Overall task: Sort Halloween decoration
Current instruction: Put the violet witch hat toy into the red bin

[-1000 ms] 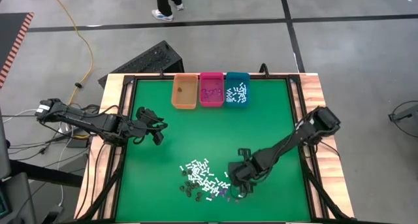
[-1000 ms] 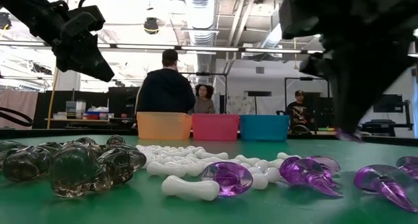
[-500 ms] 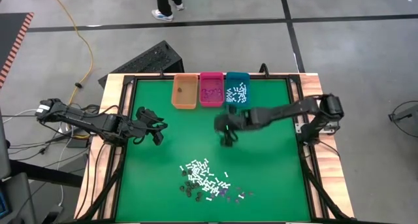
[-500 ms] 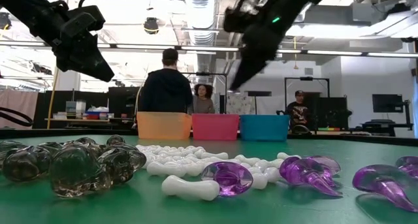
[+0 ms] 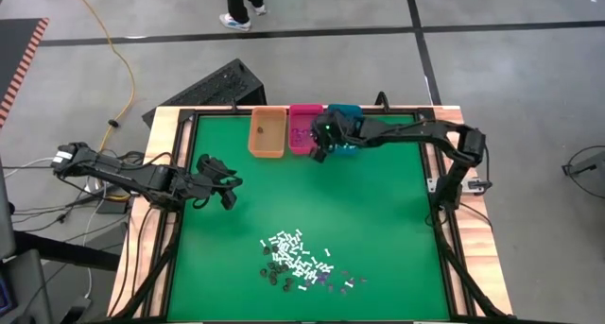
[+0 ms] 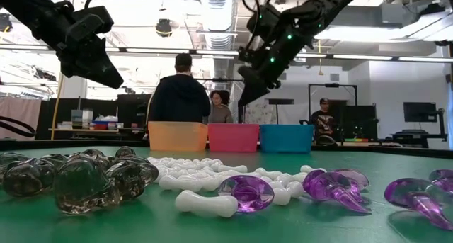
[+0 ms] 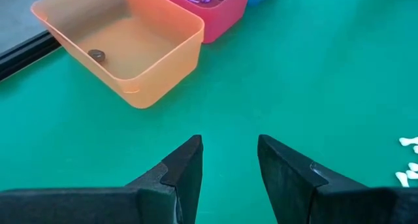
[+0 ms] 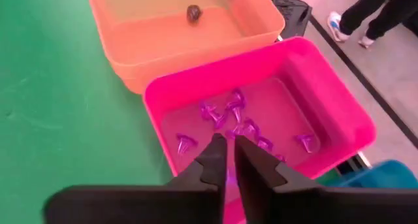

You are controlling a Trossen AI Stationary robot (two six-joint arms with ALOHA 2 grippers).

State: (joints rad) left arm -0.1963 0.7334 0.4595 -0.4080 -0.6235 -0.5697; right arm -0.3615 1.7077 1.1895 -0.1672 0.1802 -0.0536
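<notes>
The Halloween decoration lies in a pile (image 5: 298,263) near the table's front edge: white sticks (image 6: 202,179), purple bits (image 6: 333,186) and dark bits (image 6: 78,179). More purple bits (image 8: 228,113) lie in the pink bin (image 5: 304,130), and one dark bit (image 8: 194,13) lies in the orange bin (image 5: 267,133). My right gripper (image 8: 230,149) hangs over the pink bin's near wall, fingers a narrow gap apart with nothing seen between them. My left gripper (image 7: 228,152) waits open above the table's left side, holding nothing.
The teal bin (image 5: 348,116) stands right of the pink one at the far edge, partly under my right arm (image 5: 406,130). Bare green mat (image 5: 359,201) lies between bins and pile. People stand in the room behind the table (image 6: 180,91).
My right gripper has left the pile at the table's near edge, risen and swung across the mat to the far edge, where it now hangs over the pink bin. The pile and the bins have stayed where they were.
</notes>
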